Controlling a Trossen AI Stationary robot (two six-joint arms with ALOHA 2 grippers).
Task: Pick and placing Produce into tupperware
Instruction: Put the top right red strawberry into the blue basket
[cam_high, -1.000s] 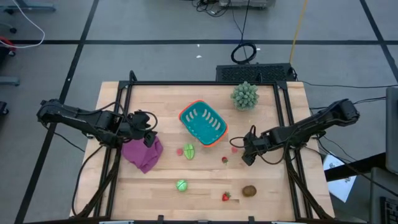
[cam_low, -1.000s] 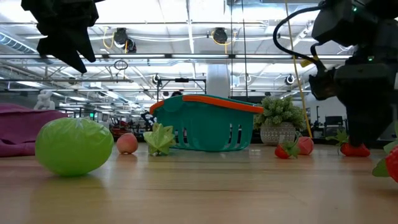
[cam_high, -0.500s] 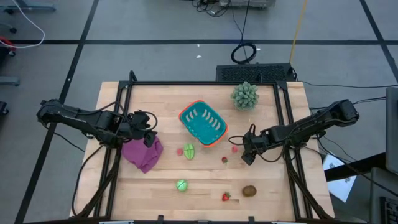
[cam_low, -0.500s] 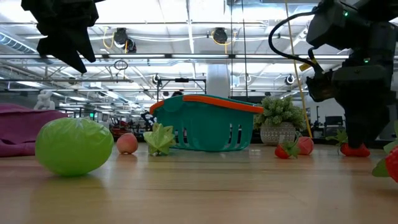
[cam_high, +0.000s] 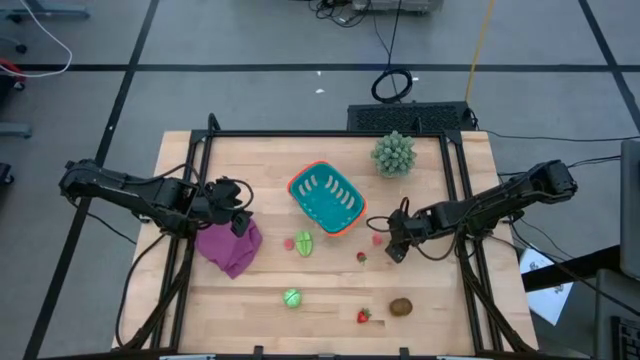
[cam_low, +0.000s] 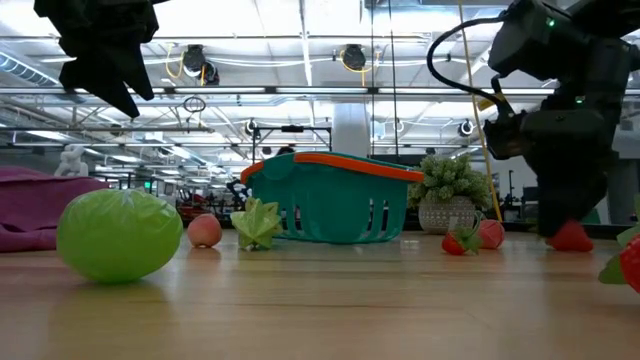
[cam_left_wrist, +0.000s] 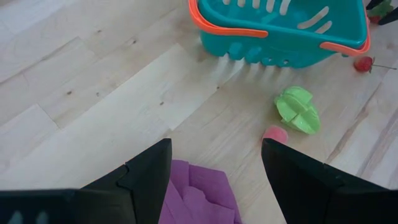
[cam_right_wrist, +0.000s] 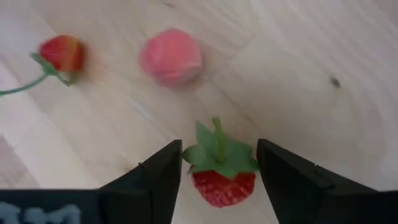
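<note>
The teal basket (cam_high: 325, 200) with the orange rim stands at mid-table. Scattered around it lie a green leafy piece (cam_high: 304, 243), a green ball (cam_high: 291, 297), a brown kiwi (cam_high: 401, 307), a pink ball (cam_right_wrist: 171, 56) and small strawberries (cam_high: 363, 316). Right of the basket, my right gripper (cam_high: 393, 250) points down over one strawberry (cam_right_wrist: 222, 186) and is closing on it. At the table's left, my left gripper (cam_left_wrist: 214, 149) hangs open above the purple cloth (cam_high: 228, 248), holding nothing. My right gripper comes from above, slanting down, with one finger (cam_right_wrist: 163, 177) on each side of the strawberry. The fingers meet it at its green leaf crown (cam_right_wrist: 202, 154). The strawberry lies on the table (cam_low: 572, 238), its stem pointing away from the wrist.
A spiky pale-green plant ball (cam_high: 393, 153) stands at the back edge of the table. Another strawberry with a long stem (cam_right_wrist: 62, 55) lies close beyond the one between my right gripper's fingers. A black frame (cam_high: 320, 135) runs around the tabletop.
My right gripper has shifted slightly toward the table's left and settled over the strawberry; in the low view its dark fingers now cover the berry's leaves. The strawberry has stayed on the table.
</note>
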